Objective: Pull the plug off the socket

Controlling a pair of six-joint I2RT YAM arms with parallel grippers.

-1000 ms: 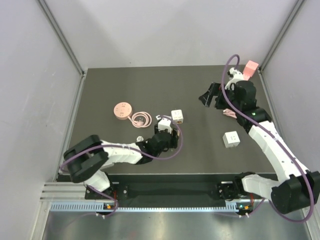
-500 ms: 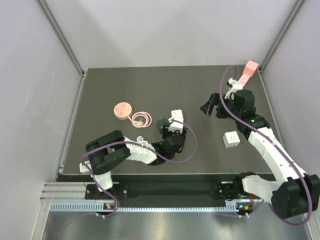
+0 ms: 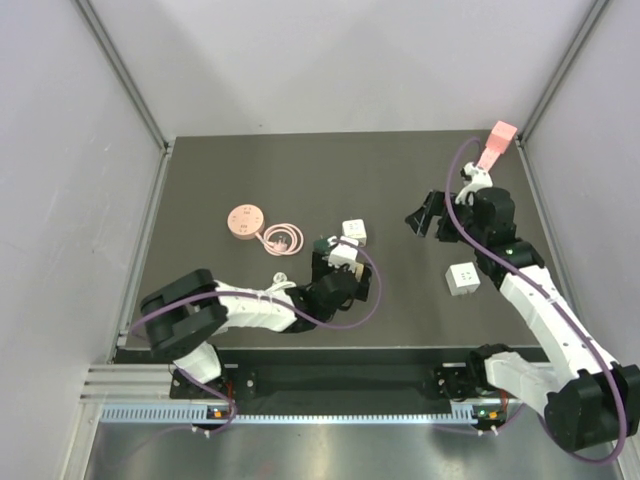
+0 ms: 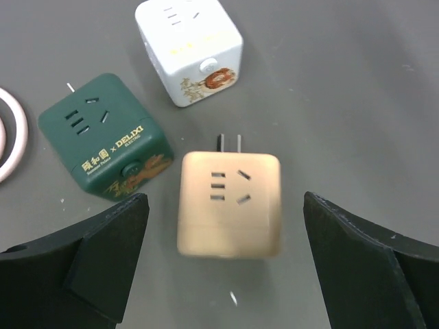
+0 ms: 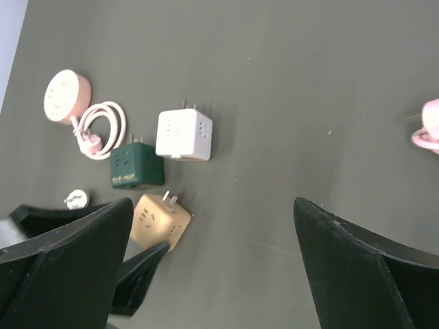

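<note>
walls: pale grey panels | table: dark grey top | front: metal rail

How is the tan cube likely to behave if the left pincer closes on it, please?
Probably rigid: the tan cube looks like hard plastic with flat sides, so the open left pincer straddling it should grip squarely. Its smooth faces may slip a little. Pushed, it should slide rather than roll, though its prongs might catch.
</note>
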